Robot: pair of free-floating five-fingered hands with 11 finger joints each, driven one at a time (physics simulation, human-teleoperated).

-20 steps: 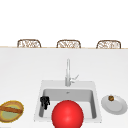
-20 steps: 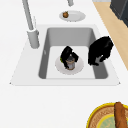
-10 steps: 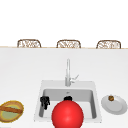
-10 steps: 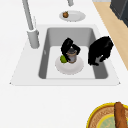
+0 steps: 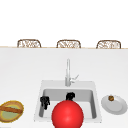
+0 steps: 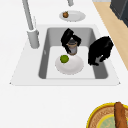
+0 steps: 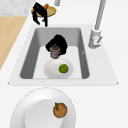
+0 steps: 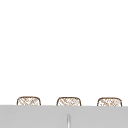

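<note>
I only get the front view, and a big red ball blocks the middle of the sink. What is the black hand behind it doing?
Observer: From the left side, the right hand is curled round a small grey cylindrical cup.
Operator: Is anything else down there?
Observer: A round white plate lies on the floor of the grey sink, with a small green lime on it. The cup is held above the plate.
Operator: And the other hand?
Observer: The left hand hangs by the basin's left wall, fingers drooping loosely, holding nothing.
</note>
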